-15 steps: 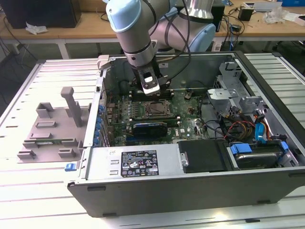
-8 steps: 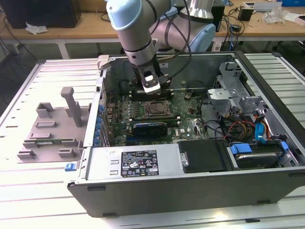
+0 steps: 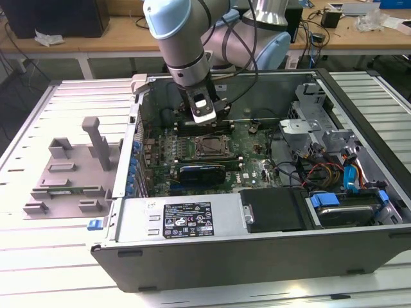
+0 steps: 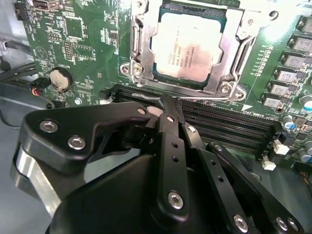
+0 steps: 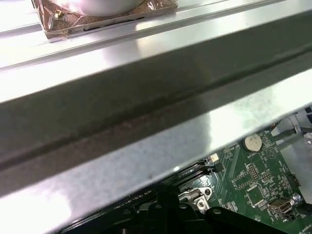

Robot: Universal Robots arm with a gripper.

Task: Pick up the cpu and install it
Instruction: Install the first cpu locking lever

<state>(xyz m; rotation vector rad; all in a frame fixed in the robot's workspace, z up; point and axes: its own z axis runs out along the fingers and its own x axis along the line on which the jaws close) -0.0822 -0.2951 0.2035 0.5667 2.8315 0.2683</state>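
— Pale slatted metal table [image 3: 51, 256] carries an open grey computer case [image 3: 257, 256] lying on its side. Where is the chip?

— The small square cpu with its silver-grey metal top [image 4: 184, 46] sits flat in the socket on the green motherboard [image 4: 78, 44], framed by the steel retention bracket [image 4: 229, 58]. In the exterior view that socket [image 3: 212, 147] lies near the middle of the board.

— And the claw?

— The black claw [image 4: 168, 105] hangs just beside the socket, over the long dark memory slots [image 4: 229, 124]. Its fingers [image 4: 170, 122] are pressed together with nothing between them.

— Anything else nearby?

— A round silver coin battery [image 4: 60, 78] sits on the board, off to one side of the socket. In the exterior view, the silver and pale blue arm [image 3: 186, 45] reaches down into the case, and a grey plastic fixture with upright posts [image 3: 74, 170] rests on the table beside the case, on the exterior view's left.
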